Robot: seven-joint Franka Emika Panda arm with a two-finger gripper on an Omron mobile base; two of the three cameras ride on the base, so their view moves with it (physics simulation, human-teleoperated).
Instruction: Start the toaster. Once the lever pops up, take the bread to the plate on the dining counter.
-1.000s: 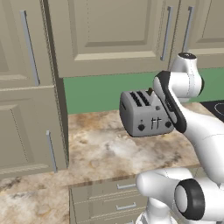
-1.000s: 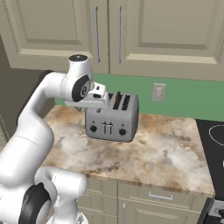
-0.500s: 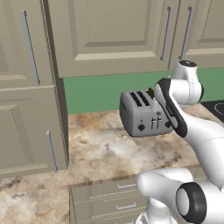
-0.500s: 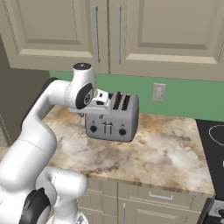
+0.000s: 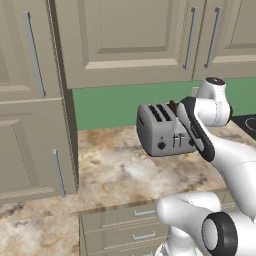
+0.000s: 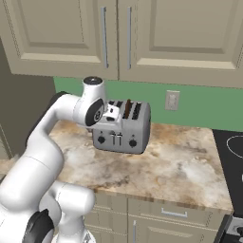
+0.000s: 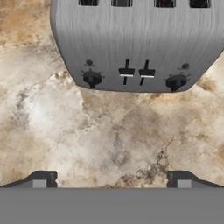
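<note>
Over the last second the arm swung in toward the toaster [image 6: 121, 127]; the hand [image 7: 111, 179] now hung above its front, released, jaws wide, grasping nothing. Both levers [image 7: 136, 72] sat centred ahead of the fingertips [image 7: 43, 178]. Bread [image 6: 127, 108] stood in a slot, top edge showing. Toaster on the tabletop [image 6: 180, 163] below the wall cabinets. Judged: lever press not yet made, hand nearly lined up for it.

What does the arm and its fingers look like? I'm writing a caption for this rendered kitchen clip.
The arm is glossy white, built of rounded tubular links with dark grey to black joint bands and a dark round cap on its top joint. The hand is a small white block. The gripper has two small dark grey fingers, squared at the tips, each with a lighter grey patch. No cables are visible, but a small white logo marks the dark joint cover by the hand.
</note>
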